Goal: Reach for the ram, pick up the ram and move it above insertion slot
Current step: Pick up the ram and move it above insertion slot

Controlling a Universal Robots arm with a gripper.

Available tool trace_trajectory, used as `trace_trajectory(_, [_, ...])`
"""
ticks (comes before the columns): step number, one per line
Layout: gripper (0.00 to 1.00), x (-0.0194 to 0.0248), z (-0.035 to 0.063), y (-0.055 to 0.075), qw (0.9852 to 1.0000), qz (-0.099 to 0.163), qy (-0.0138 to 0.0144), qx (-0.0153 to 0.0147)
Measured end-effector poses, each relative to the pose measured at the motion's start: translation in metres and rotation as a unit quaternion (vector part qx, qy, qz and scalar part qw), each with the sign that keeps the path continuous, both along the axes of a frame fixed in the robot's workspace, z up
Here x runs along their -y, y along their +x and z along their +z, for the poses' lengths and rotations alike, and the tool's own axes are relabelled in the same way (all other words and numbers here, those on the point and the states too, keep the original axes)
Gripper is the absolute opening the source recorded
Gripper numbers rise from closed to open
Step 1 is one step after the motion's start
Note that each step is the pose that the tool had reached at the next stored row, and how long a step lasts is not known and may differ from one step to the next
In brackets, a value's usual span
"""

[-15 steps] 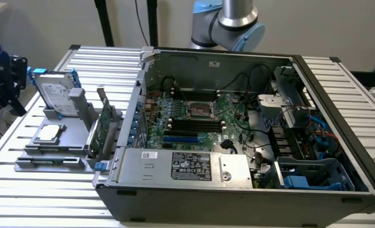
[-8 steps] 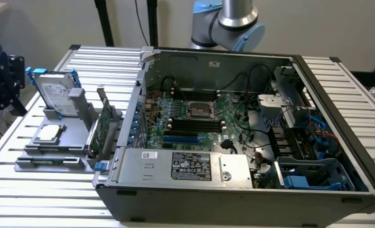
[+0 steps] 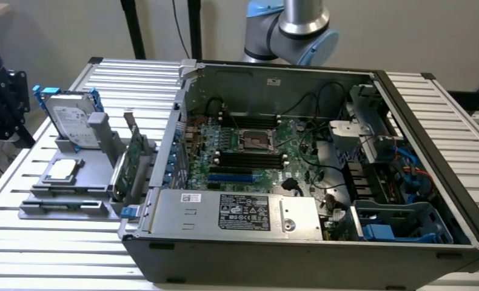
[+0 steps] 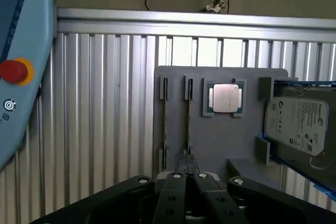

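Note:
The ram [image 4: 188, 114] shows edge-on as a thin dark strip standing in one of two narrow slots of the grey holder [image 4: 220, 145]. My gripper [image 4: 186, 160] hangs above the holder's edge, in line with that slot and well apart from it. Its black fingers [image 4: 176, 187] meet at the tips, shut with nothing between them. In the exterior view part of the arm [image 3: 292, 27] rises behind the open computer case [image 3: 304, 248]. Black memory slots [image 3: 244, 159] lie on the motherboard beside the processor socket [image 3: 251, 140].
On the grey holder [image 3: 86, 209] a silver hard drive [image 3: 70, 124] stands upright, a processor chip [image 3: 62, 173] lies flat, and a green expansion card [image 3: 130, 163] stands next to the case wall. A teach pendant [image 4: 21, 72] with a red button lies on the slatted table [image 4: 105, 129].

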State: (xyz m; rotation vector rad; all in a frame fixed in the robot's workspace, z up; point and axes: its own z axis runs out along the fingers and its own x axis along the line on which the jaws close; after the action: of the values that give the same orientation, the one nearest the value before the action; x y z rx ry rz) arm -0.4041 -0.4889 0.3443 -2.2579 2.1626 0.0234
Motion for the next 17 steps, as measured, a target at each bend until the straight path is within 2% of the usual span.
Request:
trace_trajectory(4, [0.18, 0.0, 0.0, 0.0, 1.0, 0.001, 0.0, 0.0])
trace_trajectory(7, [0.36, 0.0005, -0.0008, 0.0, 1.0, 0.0, 0.0001, 0.0001])
trace_trajectory(10, [0.42, 0.0025, -0.005, 0.0, 1.0, -0.006, 0.0001, 0.0001])
trace_trajectory(11, [0.48, 0.0032, -0.0069, 0.0, 1.0, -0.008, 0.0001, 0.0001])
trace_trajectory(17, [0.48, 0.006, -0.0176, 0.0, 0.9997, -0.024, 0.0004, 0.0])
